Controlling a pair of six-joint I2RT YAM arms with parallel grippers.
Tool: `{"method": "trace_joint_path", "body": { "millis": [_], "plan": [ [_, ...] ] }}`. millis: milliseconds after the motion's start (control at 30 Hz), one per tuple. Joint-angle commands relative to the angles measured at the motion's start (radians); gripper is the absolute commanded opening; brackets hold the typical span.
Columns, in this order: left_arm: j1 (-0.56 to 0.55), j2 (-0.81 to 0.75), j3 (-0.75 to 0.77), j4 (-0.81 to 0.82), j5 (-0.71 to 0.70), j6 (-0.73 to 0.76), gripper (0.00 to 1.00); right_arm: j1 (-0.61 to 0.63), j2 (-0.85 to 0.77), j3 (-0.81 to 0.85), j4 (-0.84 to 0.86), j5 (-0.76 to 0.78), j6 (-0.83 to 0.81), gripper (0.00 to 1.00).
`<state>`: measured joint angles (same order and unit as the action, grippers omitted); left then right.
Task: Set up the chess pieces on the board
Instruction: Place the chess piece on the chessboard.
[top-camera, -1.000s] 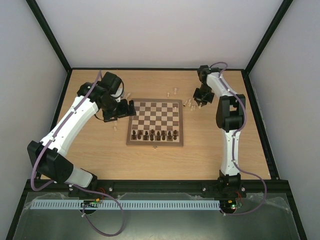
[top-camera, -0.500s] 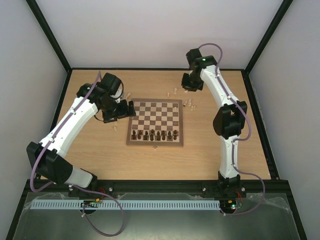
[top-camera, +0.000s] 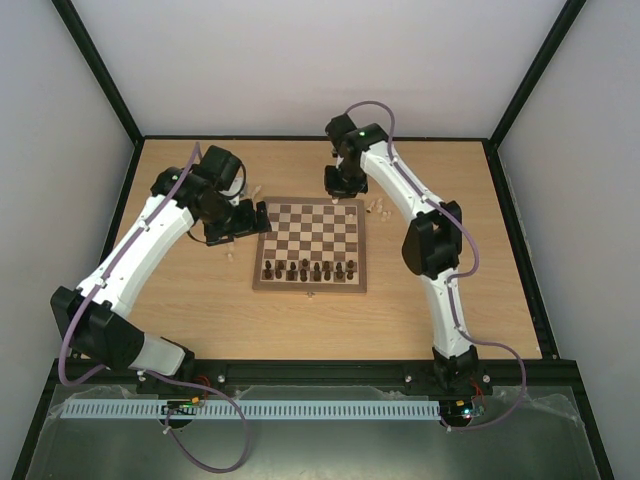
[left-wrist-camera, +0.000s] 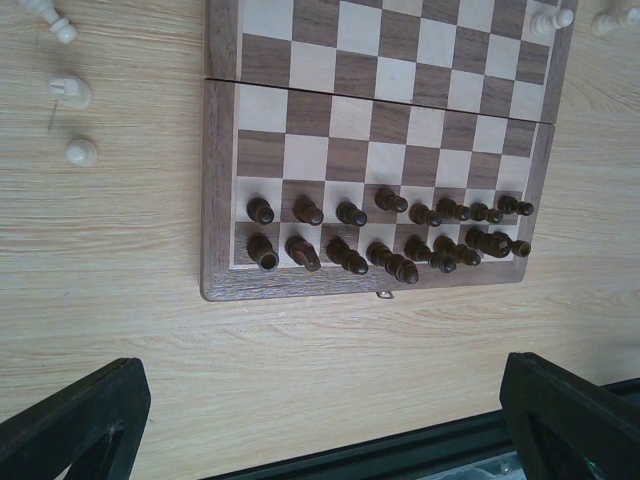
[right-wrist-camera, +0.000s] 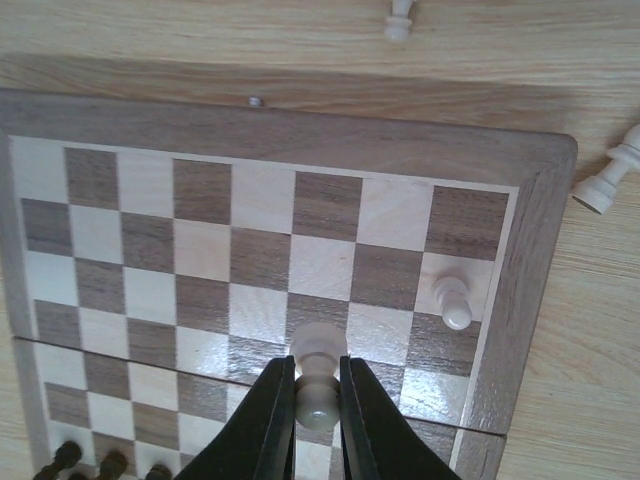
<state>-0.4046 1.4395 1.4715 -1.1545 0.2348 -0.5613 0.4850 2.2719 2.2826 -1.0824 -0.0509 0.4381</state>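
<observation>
The board (top-camera: 312, 232) lies mid-table. Dark chess pieces (top-camera: 310, 268) fill its two near rows, also in the left wrist view (left-wrist-camera: 390, 235). My right gripper (top-camera: 338, 186) hangs over the board's far right part (right-wrist-camera: 200, 200) and is shut (right-wrist-camera: 316, 372) on a cream pawn (right-wrist-camera: 319, 345), held above the squares. One cream pawn (right-wrist-camera: 455, 300) stands on a square by the board's right edge. My left gripper (top-camera: 262, 217) is beside the board's left edge, wide open and empty (left-wrist-camera: 320, 420).
Loose cream pieces lie off the board: some to its right (top-camera: 378, 207), some to its left (top-camera: 230, 250), (left-wrist-camera: 75, 92), (left-wrist-camera: 80, 152), and two by the far right corner (right-wrist-camera: 398, 20), (right-wrist-camera: 605, 185). A black frame rail (left-wrist-camera: 400, 455) borders the table.
My right arm has swung left from the loose cream pieces right of the board to over the board's far right part. My left arm has not moved.
</observation>
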Motion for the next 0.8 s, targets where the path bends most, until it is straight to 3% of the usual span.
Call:
{"method": "trace_joint_path", "body": {
  "millis": [0, 767],
  "plan": [
    [0.006, -0.023, -0.010, -0.012, -0.003, -0.008, 0.99, 0.004, 0.048, 0.022, -0.083, 0.031, -0.025, 0.11],
    [0.006, -0.022, -0.020, -0.011, -0.005, -0.008, 0.99, 0.006, 0.149, -0.002, -0.065, 0.057, -0.033, 0.11]
  ]
}}
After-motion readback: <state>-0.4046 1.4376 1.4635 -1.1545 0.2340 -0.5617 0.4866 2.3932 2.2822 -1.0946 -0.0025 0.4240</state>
